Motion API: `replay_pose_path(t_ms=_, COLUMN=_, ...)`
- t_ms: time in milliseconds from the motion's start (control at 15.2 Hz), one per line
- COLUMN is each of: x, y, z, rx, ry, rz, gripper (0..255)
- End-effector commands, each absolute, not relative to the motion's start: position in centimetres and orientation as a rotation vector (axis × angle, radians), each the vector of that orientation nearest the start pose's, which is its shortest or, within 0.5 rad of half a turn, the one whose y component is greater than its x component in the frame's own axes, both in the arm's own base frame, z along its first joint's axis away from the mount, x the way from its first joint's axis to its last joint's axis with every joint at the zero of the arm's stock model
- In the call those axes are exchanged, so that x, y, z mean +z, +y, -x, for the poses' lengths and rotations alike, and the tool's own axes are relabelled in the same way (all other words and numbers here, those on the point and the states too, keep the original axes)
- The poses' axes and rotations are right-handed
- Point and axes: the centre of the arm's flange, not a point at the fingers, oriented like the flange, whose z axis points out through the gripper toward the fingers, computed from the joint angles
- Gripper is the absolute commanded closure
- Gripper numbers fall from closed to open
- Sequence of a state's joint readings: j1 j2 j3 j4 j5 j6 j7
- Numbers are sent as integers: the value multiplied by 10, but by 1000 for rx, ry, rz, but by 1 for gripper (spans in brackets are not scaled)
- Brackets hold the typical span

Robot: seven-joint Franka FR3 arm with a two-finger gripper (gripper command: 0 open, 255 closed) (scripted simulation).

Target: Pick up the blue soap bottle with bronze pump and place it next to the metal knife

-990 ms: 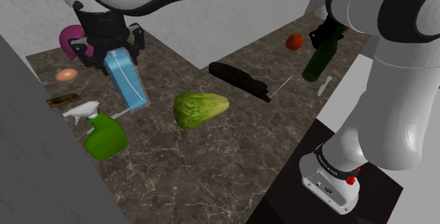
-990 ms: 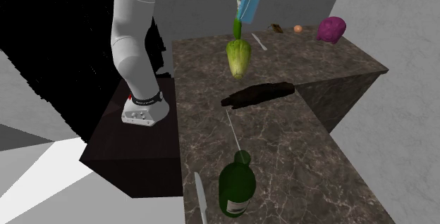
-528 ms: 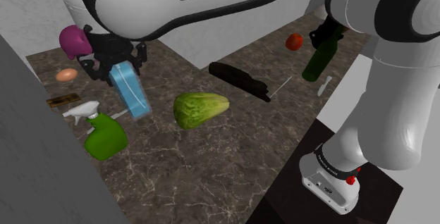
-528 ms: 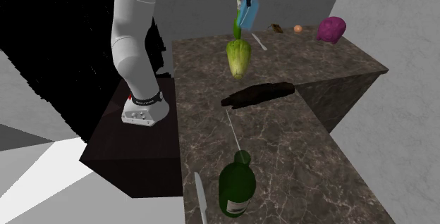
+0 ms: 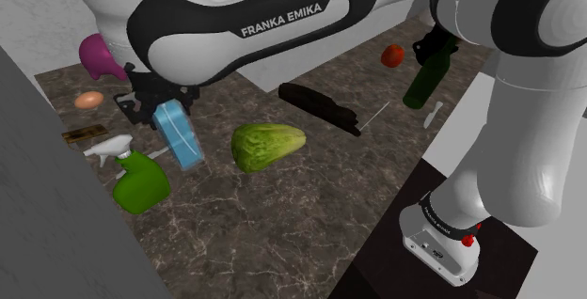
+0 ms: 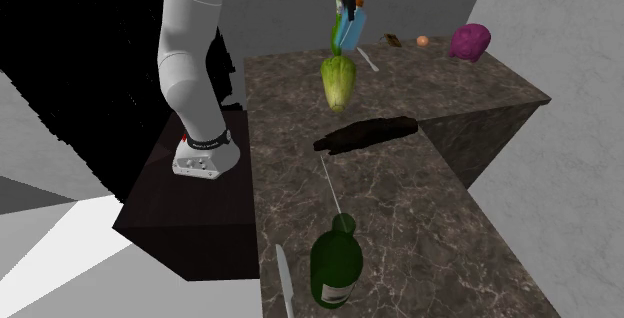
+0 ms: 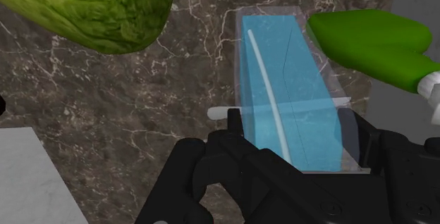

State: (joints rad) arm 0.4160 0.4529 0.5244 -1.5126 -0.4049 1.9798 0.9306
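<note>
Gripper (image 5: 156, 101) clamped on tilted blue soap bottle (image 5: 180, 134) near its top; it could slip out or clip the lettuce (image 5: 268, 146) heading to the knife (image 5: 430, 115).

"FRANKA EMIKA" in white capitals stood on dark arm link (image 5: 287, 20), above green lettuce (image 5: 268, 145). Small lettering on base collar (image 5: 438, 215) was illegible.

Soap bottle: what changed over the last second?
The pincer, still shut on the blue soap bottle, carried it lower and slightly toward the shoulder view's right, nearer the lettuce. The green spray bottle, dark bottle, lettuce and knife stayed put.
</note>
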Motion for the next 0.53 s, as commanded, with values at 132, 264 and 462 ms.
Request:
replay_pose_path(t_ms=132, x=416, y=503, z=-467, rx=-277, ry=-165, rz=3154, gripper=255)
replay_pose_path(t_ms=264, x=406, y=503, z=-467, rx=-277, ry=-165, rz=3154, gripper=255)
replay_pose_path(t_ms=462, x=390, y=503, z=-467, rx=-277, ry=-165, rz=3154, gripper=255)
